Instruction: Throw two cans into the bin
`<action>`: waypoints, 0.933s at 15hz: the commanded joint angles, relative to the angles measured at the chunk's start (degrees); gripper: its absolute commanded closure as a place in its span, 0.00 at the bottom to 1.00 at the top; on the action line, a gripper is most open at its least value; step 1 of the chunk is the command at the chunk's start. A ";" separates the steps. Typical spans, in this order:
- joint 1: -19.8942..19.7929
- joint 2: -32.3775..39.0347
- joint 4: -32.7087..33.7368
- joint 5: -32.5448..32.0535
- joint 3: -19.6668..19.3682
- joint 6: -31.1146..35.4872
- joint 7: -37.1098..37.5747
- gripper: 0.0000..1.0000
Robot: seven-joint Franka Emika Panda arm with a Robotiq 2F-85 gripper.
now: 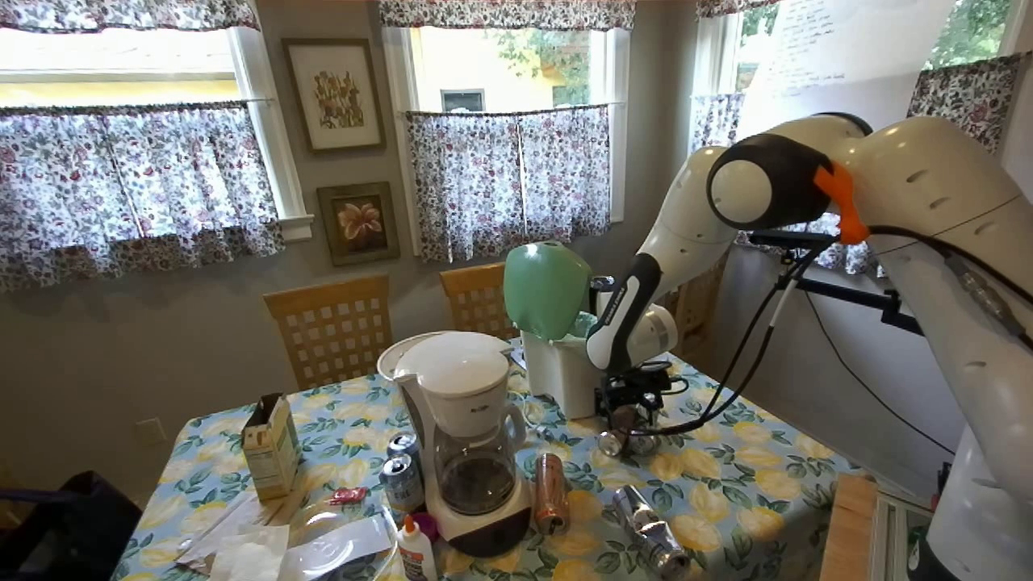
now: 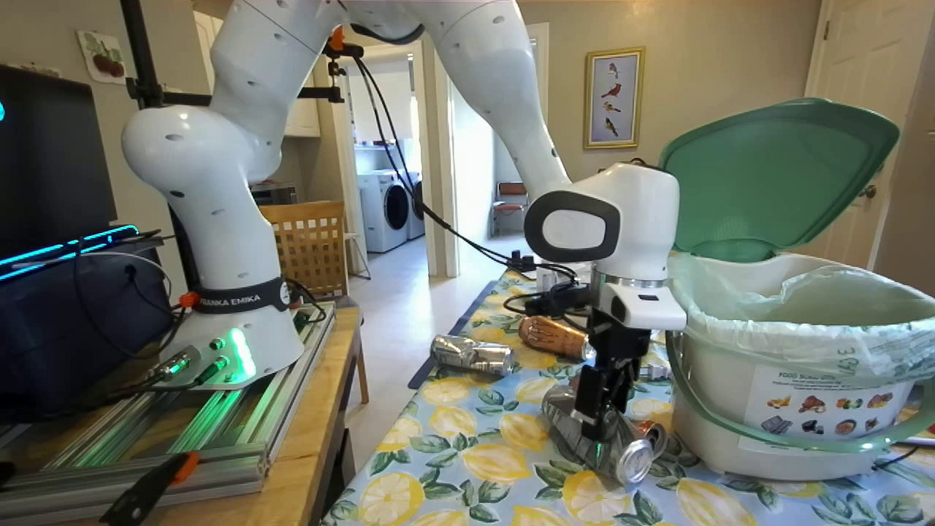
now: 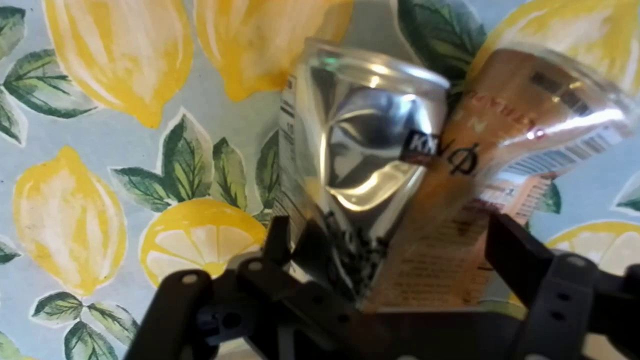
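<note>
The bin (image 1: 557, 375) has a cream body with a plastic liner, and its mint-green lid (image 1: 545, 290) stands raised. The bin also shows in an exterior view (image 2: 719, 416), right beside the gripper. In the wrist view a crushed silver can (image 3: 370, 125) and a crushed orange can (image 3: 530, 107) lie side by side on the tablecloth. My gripper (image 3: 392, 230) is open, low over them, with one finger on each outer side of the pair. The silver can also shows under the gripper in an exterior view (image 2: 632, 460); the orange can is mostly hidden there.
Another orange can (image 1: 552, 492) and another crushed silver can (image 1: 650, 532) lie on the table. A coffee maker (image 1: 456, 387) stands near the bin, with upright cans (image 1: 401, 482) beside it. A carton (image 1: 270, 448), a glue bottle (image 1: 415, 550) and papers lie farther off.
</note>
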 commanded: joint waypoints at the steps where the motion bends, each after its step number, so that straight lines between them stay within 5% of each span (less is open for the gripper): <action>1: 1.71 2.43 2.04 1.58 -1.24 0.38 1.16 0.00; 3: 1.94 2.68 2.30 1.50 -1.45 0.06 1.25 0.00; 5: 2.29 2.95 2.47 1.24 -1.80 -0.06 1.37 0.26; 14: 3.39 3.20 2.89 0.88 -3.46 -0.85 2.29 0.88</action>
